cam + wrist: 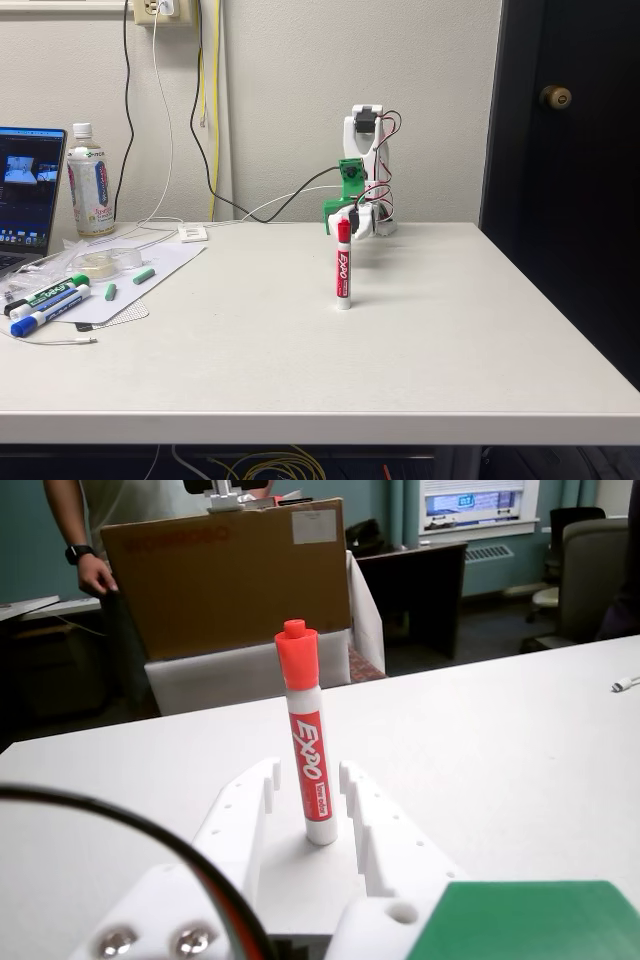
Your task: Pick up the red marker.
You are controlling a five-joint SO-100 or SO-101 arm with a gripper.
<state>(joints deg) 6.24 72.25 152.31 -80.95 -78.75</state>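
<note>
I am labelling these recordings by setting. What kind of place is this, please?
Probably an office or lab workspace. A white table holds a laptop, dry-erase markers and a drink bottle; in the wrist view, office chairs and a cardboard box stand behind the red marker.

**Clutter at the table's left edge**

From my fixed view, I see a laptop [28, 190] open at the far left edge of the table [420, 340], its screen lit. Just beside it stands a bottle [89, 182] with a white cap. Nearer the front along that edge lie a green marker [50, 293] and a blue marker [45, 312] side by side on a sheet of paper [150, 268], with a tape roll [98, 262] close behind them. Cables [205, 110] hang down the wall from an outlet [160, 10]. A dark door [570, 110] stands at right. Through my wrist view, I see a cardboard box [225, 575] beyond the table's far edge, and a person [85, 540] wearing a watch beside it.
</note>
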